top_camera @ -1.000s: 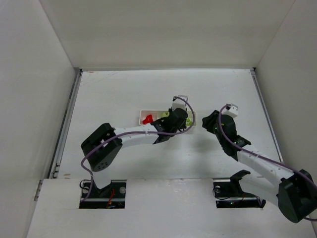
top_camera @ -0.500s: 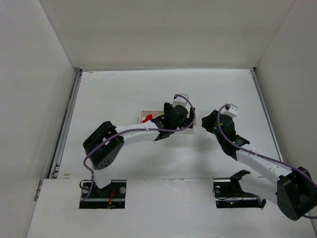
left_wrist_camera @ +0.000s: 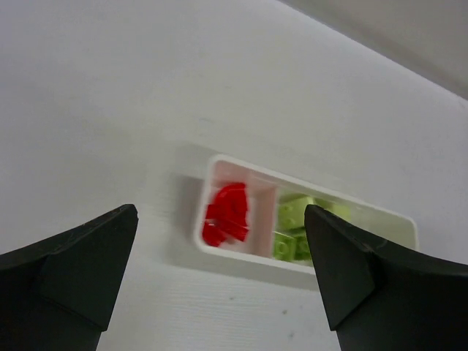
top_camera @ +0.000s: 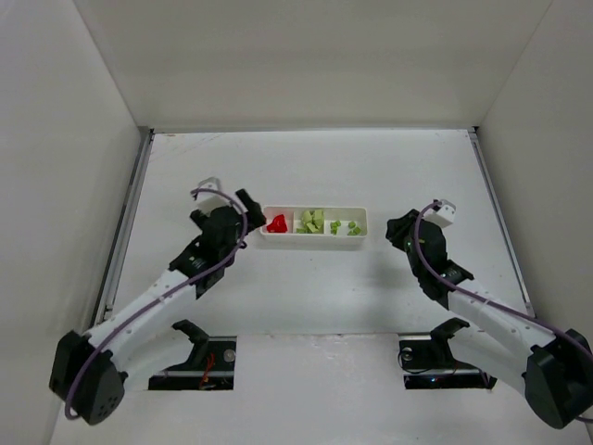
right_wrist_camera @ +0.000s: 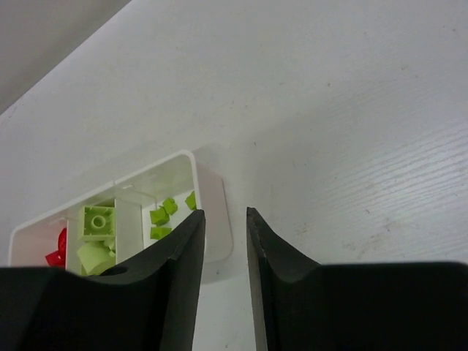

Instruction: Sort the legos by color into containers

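Note:
The white tray (top_camera: 313, 237) lies mid-table with three compartments. Red legos (top_camera: 276, 223) fill the left one, pale yellow-green legos (top_camera: 310, 222) the middle one, brighter green legos (top_camera: 346, 227) the right one. My left gripper (top_camera: 246, 211) hovers just left of the tray, open wide and empty. In the left wrist view the red legos (left_wrist_camera: 228, 216) and pale legos (left_wrist_camera: 294, 223) show between its fingers (left_wrist_camera: 80, 263). My right gripper (top_camera: 397, 228) sits right of the tray, open by a narrow gap with nothing in it. Its wrist view shows the tray's rim (right_wrist_camera: 146, 170) and the green legos (right_wrist_camera: 161, 216).
White walls enclose the table on the left, back and right. A metal rail (top_camera: 125, 232) runs along the left edge. Both arm bases (top_camera: 195, 357) sit at the near edge.
My left arm has pulled back from over the tray to its left side, and its jaws have opened wide. The tray is uncovered. The right gripper has shifted slightly rightward.

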You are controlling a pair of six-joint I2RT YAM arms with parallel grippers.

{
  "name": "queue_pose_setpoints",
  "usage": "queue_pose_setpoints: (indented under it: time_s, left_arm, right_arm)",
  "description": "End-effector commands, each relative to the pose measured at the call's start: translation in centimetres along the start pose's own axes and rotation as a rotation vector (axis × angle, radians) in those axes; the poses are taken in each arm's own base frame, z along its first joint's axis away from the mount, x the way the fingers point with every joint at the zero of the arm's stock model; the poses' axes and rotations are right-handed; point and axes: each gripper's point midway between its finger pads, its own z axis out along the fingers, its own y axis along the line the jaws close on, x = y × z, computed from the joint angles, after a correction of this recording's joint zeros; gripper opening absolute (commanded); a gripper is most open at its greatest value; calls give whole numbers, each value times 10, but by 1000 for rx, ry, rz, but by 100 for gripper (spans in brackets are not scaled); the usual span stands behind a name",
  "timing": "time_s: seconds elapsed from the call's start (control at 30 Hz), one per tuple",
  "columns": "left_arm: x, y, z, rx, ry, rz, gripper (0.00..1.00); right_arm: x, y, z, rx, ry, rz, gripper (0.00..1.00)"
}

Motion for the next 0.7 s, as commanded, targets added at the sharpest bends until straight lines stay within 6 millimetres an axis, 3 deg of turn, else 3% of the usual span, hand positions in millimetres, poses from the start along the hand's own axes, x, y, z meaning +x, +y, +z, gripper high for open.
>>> queue_pose_setpoints:
  time_s: [0.0, 0.1, 0.23, 0.4, 0.67]
  left_arm:
    - [8, 78, -14, -230, 15, -106, 100]
    - [9, 124, -30, -346, 4, -141, 100]
    - [18, 152, -44, -407, 5, -174, 100]
    - [24, 161, -47, -419, 6, -196, 100]
    - [31, 150, -44, -369, 36, -193, 100]
  right_arm:
    - [-16, 3, 1, 1, -62, 18, 43]
    - [-22, 1, -2, -3, -101, 46, 58]
    - [-22, 2, -2, -6, -105, 36, 66]
    - [-20, -5, 1, 33, -120, 22, 71]
    - [-20, -6, 2, 48, -124, 4, 71]
